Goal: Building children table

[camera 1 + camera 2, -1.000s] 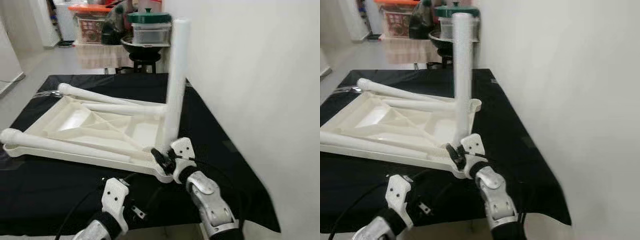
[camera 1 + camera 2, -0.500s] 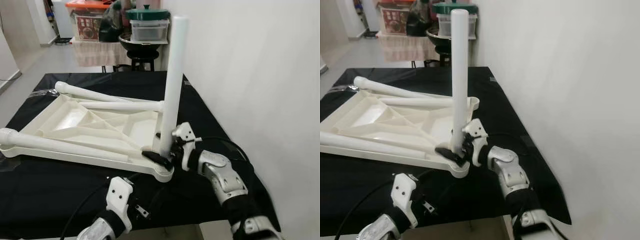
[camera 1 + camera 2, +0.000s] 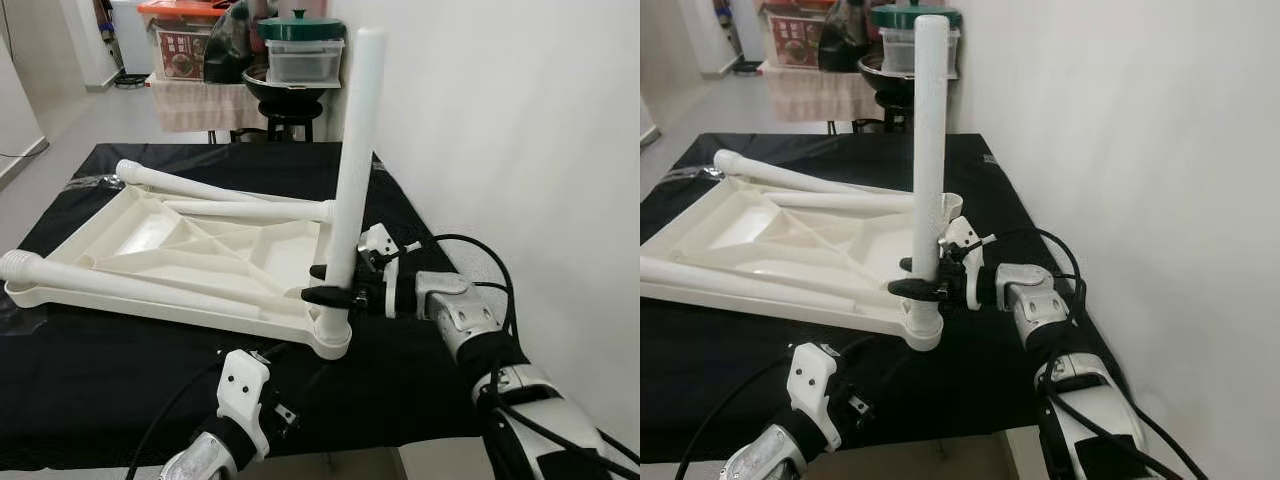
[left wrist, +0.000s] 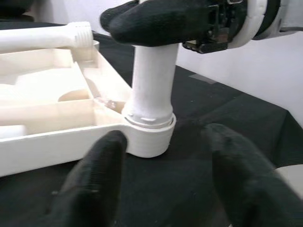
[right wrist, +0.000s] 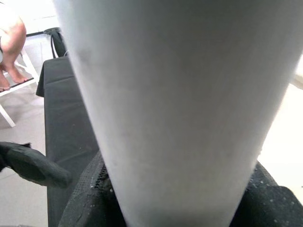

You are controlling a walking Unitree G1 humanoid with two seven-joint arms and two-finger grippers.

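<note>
The white plastic table top (image 3: 150, 240) lies upside down on a black-covered table (image 3: 100, 380). One white leg (image 3: 355, 160) stands upright in the near right corner socket (image 4: 150, 137). My right gripper (image 3: 335, 283) comes in from the right and is shut on this leg just above the socket; in the right wrist view the leg (image 5: 170, 118) sits between the pads. Three loose legs lie across the top, one along the near rim (image 3: 100, 285). My left gripper (image 4: 161, 189) hovers open by the front edge, facing the socket and holding nothing.
A white wall (image 3: 520, 150) runs close along the table's right side. Behind the table stands a stool with a pot and containers (image 3: 295, 60), plus storage bins (image 3: 185, 40). A person's foot (image 5: 12, 42) appears in the right wrist view.
My right gripper rose from beside the corner socket, swung round to the right and closed on the upright leg's base. The left arm stayed low at the front edge.
</note>
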